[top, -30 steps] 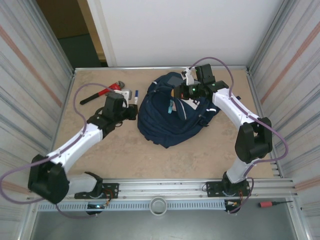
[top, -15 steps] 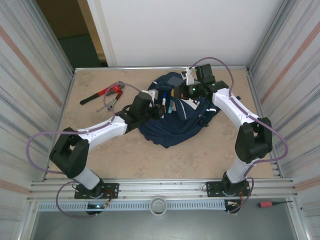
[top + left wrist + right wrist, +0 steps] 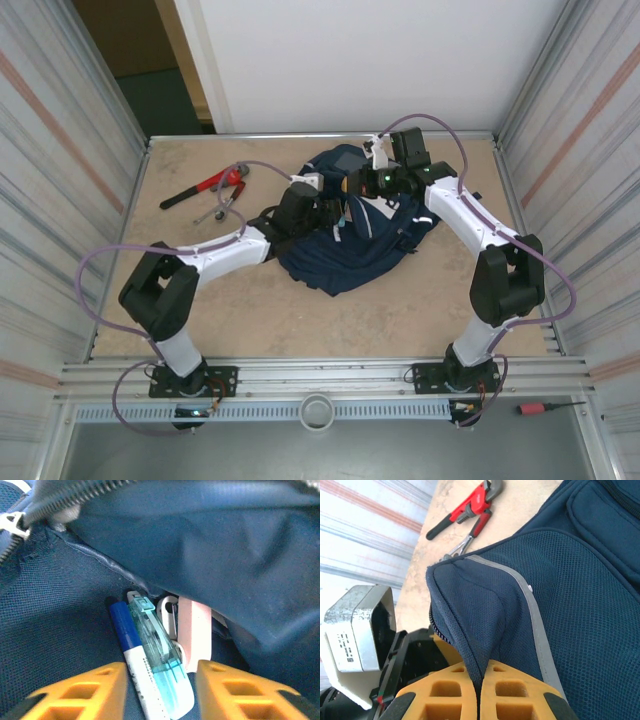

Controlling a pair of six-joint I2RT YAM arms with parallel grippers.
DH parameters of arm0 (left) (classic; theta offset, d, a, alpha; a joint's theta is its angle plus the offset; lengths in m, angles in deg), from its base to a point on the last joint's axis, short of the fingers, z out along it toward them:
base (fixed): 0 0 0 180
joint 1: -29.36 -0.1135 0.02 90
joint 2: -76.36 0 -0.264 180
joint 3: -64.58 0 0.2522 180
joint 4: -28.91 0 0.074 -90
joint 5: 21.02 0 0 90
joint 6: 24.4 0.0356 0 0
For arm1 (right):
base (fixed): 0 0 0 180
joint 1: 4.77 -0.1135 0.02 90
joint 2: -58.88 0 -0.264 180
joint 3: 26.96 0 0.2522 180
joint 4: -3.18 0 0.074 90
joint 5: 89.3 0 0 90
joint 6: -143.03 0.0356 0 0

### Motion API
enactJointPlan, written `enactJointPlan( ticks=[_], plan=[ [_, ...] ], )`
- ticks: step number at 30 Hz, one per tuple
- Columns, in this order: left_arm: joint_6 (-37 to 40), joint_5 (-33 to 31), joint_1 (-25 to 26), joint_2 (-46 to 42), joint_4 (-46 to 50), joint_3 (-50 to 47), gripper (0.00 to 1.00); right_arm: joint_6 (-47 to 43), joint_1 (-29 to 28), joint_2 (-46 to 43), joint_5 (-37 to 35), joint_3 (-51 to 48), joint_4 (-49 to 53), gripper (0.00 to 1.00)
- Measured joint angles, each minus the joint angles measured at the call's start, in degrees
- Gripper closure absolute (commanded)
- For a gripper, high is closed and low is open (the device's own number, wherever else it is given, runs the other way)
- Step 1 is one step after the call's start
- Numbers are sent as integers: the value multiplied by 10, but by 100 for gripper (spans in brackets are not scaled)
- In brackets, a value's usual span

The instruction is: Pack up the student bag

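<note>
Left gripper [image 3: 159, 682] now inside student bag [image 3: 350, 255], jaws parted, blue marker [image 3: 129, 645] dropped in; right gripper [image 3: 480, 677] jaws clamp bag rim.

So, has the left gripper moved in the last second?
Yes. The left gripper moved right, away from the red pipe wrench, and now reaches into the student bag.

We see a light brown table [image 3: 300, 320] with small speckles on it. The big dark blue student bag [image 3: 340, 262] lies on the table, near the middle and a bit toward the back. A red wrench [image 3: 203, 188] lies flat on the table to the left of the bag, near the back left corner. A pair of pliers [image 3: 472, 534] with red handles lies just beside the wrench, on the side closer to the bag.
</note>
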Motion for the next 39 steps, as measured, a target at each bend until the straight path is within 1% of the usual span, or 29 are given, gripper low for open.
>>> enactJointPlan(
  ticks=[4, 10, 12, 13, 14, 15, 17, 18, 19, 21, 23, 27, 29, 30, 32, 34, 37, 39],
  plan=[
    [20, 9, 0, -24, -5, -22, 47, 0, 0, 0, 2, -5, -1, 100],
    [58, 14, -4, -153, 12, -120, 37, -8, -9, 0, -3, -15, 0, 91],
    [67, 16, -27, -201, 23, -149, 36, -16, -20, -2, -11, -30, -1, 89],
    [68, 22, -44, -217, 24, -160, 36, -20, -26, -3, -15, -37, -1, 89],
    [68, 36, -72, -231, 28, -170, 36, -23, -33, -5, -18, -48, -2, 88],
    [67, 53, -103, -237, 34, -175, 36, -27, -40, -9, -21, -60, -4, 87],
    [66, 90, -156, -230, 39, -177, 36, -36, -54, -16, -28, -83, -2, 82],
    [66, 108, -176, -221, 41, -177, 35, -38, -59, -19, -31, -92, 1, 79],
    [66, 122, -185, -214, 45, -177, 35, -42, -63, -20, -32, -99, 4, 76],
    [66, 156, -188, -195, 55, -177, 34, -52, -68, -23, -40, -109, 18, 66],
    [67, 175, -184, -183, 65, -177, 34, -67, -73, -23, -48, -110, 37, 59],
    [82, 178, -186, -180, 90, -175, 33, -83, -75, -51, -46, -138, 52, 49],
    [87, 170, -192, -182, 98, -173, 33, -80, -61, -83, -31, -170, 48, 39],
    [88, 169, -196, -185, 100, -173, 33, -78, -48, -100, -24, -186, 42, 37],
    [92, 162, -204, -195, 104, -170, 32, -61, -11, -134, -14, -219, 23, 37],
    [96, 160, -208, -199, 105, -158, 32, -40, 24, -156, -20, -242, 3, 36],
    [103, 168, -205, -188, 105, -124, 30, -4, 71, -168, -58, -275, -29, 35],
    [108, 177, -199, -160, 106, -89, 30, 23, 89, -166, -84, -296, -49, 34]
  ],
)
